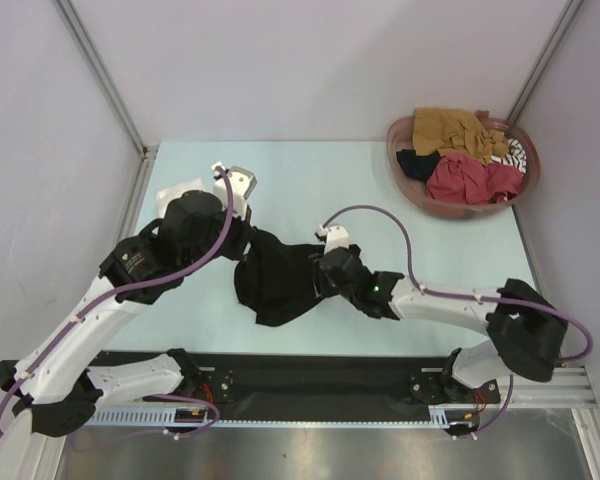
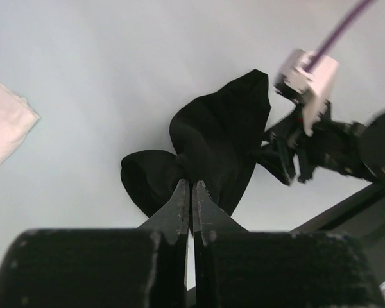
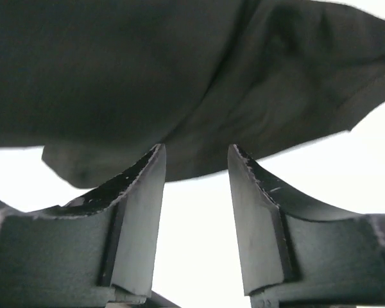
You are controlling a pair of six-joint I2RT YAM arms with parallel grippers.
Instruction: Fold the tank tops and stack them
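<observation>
The left gripper is clamped on the black tank top, bunched on the worktop. The right gripper stands apart at its edge. Closing there may miss the hem, leaving the cloth crumpled.

Matt black cloth tank top, smooth table

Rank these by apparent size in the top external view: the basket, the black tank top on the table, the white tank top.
1. Basket, largest.
2. Black tank top, bunched.
3. White tank top, smallest as seen, though the left arm hides part of it, so its full extent is unsure.
</observation>
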